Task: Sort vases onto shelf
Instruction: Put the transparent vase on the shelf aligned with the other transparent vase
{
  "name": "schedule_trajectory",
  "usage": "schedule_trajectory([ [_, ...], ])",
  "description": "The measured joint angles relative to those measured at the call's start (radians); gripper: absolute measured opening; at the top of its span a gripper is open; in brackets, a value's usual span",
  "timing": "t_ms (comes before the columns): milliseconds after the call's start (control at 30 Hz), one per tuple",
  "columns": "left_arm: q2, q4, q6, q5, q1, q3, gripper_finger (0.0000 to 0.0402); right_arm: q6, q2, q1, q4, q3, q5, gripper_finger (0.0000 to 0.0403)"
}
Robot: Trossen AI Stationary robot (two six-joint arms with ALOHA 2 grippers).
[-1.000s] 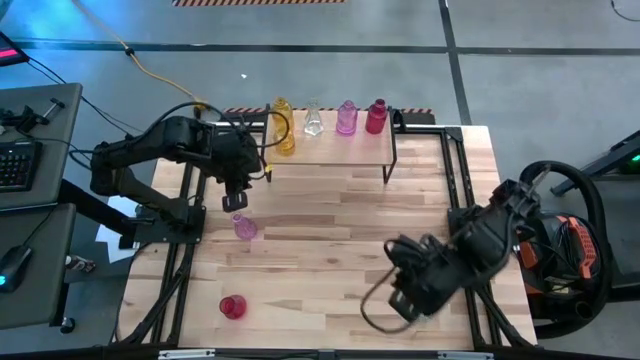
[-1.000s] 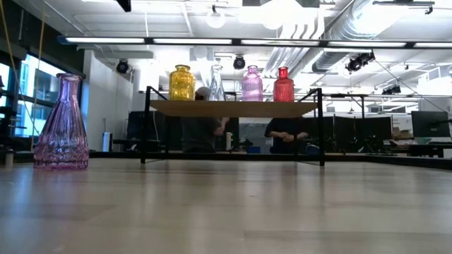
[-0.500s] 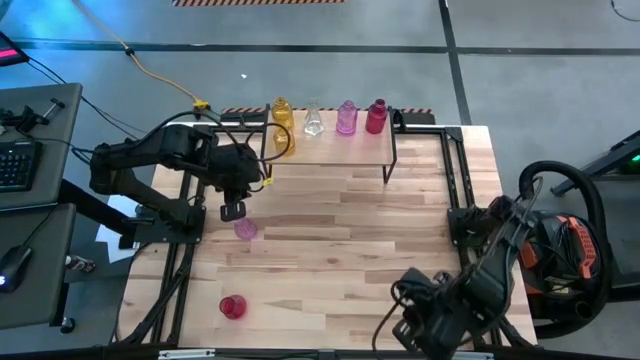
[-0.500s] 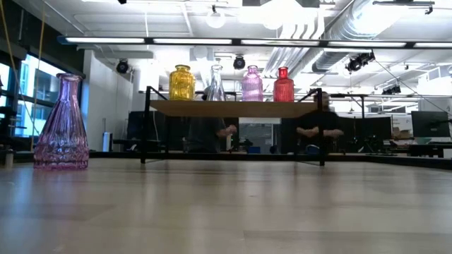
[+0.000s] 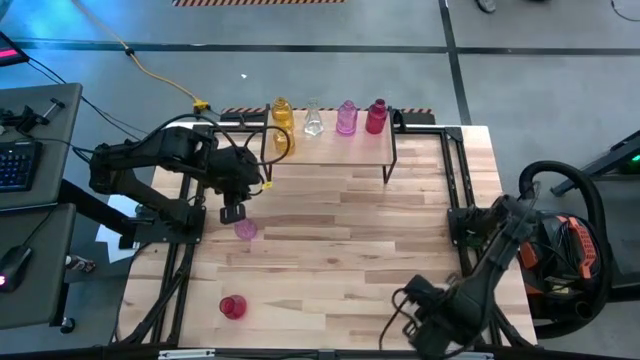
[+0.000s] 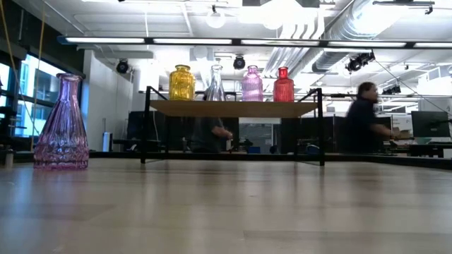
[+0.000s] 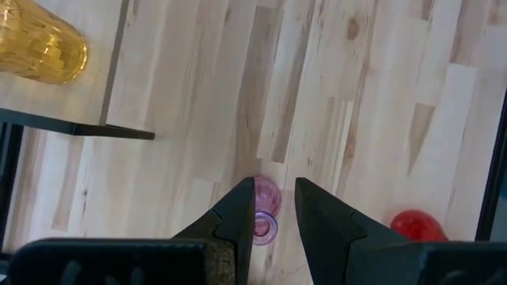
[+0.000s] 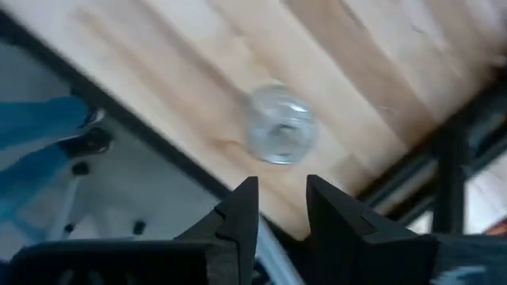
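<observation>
Since a moment ago, right gripper (image 5: pixel 428 328) swung away from the shelf (image 5: pixel 340 145) and hangs narrowly open, empty, over a clear vase (image 8: pixel 279 133), probably slippery, breakable glass best pinched at its thin neck.

Shelf (image 5: pixel 330 147): you have a light-wood board on black legs, at the worktop's far edge.
On shelf: yellow vase (image 5: pixel 283 113), clear vase (image 5: pixel 314 120), pink vase (image 5: pixel 346 118), red vase (image 5: pixel 376 117), upright in one row.
On worktop: second pink vase (image 5: pixel 245 229) upright; second red vase (image 5: pixel 232 306) near the front edge; second clear vase (image 8: pixel 279 131) beside an edge.
</observation>
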Motion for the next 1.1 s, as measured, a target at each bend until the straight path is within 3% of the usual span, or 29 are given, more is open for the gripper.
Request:
schedule_trajectory([
  [233,0.000,0.000,0.000,0.000,0.000,0.000,0.0082,0.095,-0.162,0.032,0.040,-0.230,0.001,0.0090],
  [533,0.000,0.000,-0.007,0.000,0.000,0.000,0.0082,0.148,-0.280,0.045,0.391,-0.489,-0.007,0.0090],
  [667,0.000,0.001,-0.008,-0.003,0.000,0.000,0.0082,0.168,-0.274,0.045,0.477,-0.542,-0.011,0.0090],
  [1100,0.000,0.005,-0.010,-0.013,0.000,0.000,0.0082,0.223,-0.271,0.045,0.507,-0.607,-0.020,0.0090],
])
